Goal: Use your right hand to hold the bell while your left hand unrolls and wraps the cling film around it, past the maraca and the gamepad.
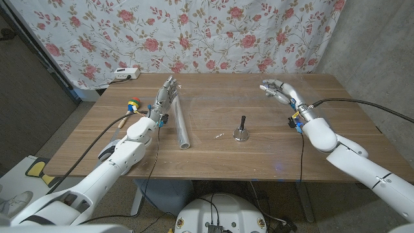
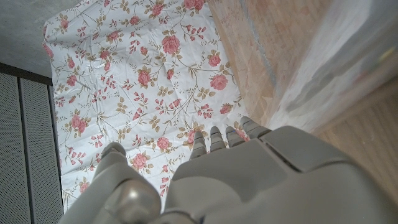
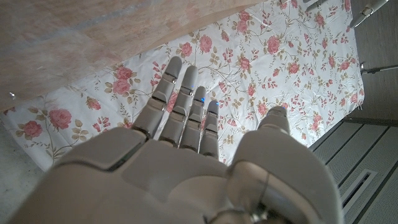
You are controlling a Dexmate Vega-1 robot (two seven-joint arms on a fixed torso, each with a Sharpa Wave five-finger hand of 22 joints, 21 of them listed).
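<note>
- Left hand (image 1: 167, 94), fingers (image 1: 170, 84) apart and extended, holds nothing, just beside the cling film roll (image 1: 180, 122).
- Bell (image 1: 241, 132) stands upright mid-table, untouched.
- Right hand (image 1: 278, 90), fingers spread, hovers empty, well apart from the bell.
- Maraca (image 1: 132, 107) lies near the table's (image 1: 272, 165) left edge.

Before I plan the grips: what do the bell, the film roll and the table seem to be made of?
The bell looks like shiny metal with a dark, matte handle, perhaps plastic or wood. The film roll looks like clear, glossy plastic on a long tube; it shines pale grey. The table appears to be wood or wood veneer, with brown plank grain and a dull finish.
</note>
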